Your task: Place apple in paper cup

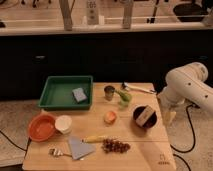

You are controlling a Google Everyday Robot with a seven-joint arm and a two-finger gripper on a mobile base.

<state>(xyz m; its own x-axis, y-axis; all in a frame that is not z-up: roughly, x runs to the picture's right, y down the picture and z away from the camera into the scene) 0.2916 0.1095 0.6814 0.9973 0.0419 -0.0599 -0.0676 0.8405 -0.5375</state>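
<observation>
The apple (110,117) is a small orange-yellow fruit lying near the middle of the wooden table (150,150). The paper cup (63,124) is a short cream-white cup standing at the left, touching the right side of the orange bowl (41,127). My gripper (169,116) hangs from the white arm (187,85) at the table's right edge, pointing down. It is well to the right of the apple, beyond a black bowl, and far from the cup.
A green tray (59,102) with a grey sponge (79,94) stands at back left. A grey metal cup (109,92), a green object (124,99) and a white utensil (138,88) are behind the apple. The black bowl (136,119) holds a box. A banana (95,138), grapes (115,146), a grey cloth (80,147) and a fork (56,151) lie in front.
</observation>
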